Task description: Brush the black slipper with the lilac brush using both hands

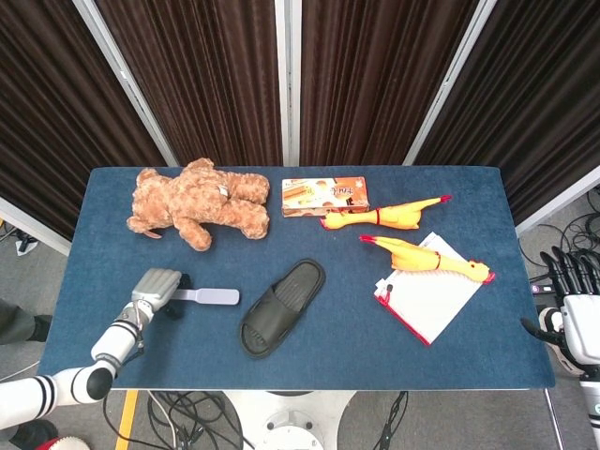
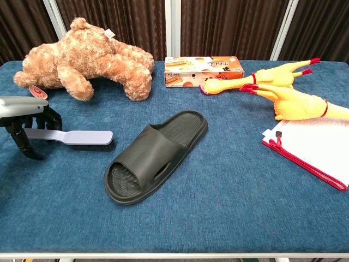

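Blue counter [image 1: 117,212] seen from above and from the chest. One black slipper [image 1: 280,308] lies near the middle of the front half, toe toward the front left, with open cloth in front of it and to its right, up to the white pouch [image 1: 433,300]. One lilac brush [image 1: 202,296] lies just left of the slipper, apart from it, bristles down and handle pointing left. The left robot hand [image 1: 157,285] sits over the handle end with dark fingers [image 2: 20,143] curled down on either side of the handle; whether they actually grip it cannot be told. The right robot hand [image 1: 574,314] stands off the counter's right edge, fingers upright and spread, holding nothing. Along the rear: one brown teddy bear [image 1: 199,202] at left, one snack box [image 1: 324,197] at centre, and two yellow rubber chickens, the rear chicken [image 1: 384,217] beside the box and the front chicken [image 1: 429,259] lying partly on the pouch. The front edge strip is bare.
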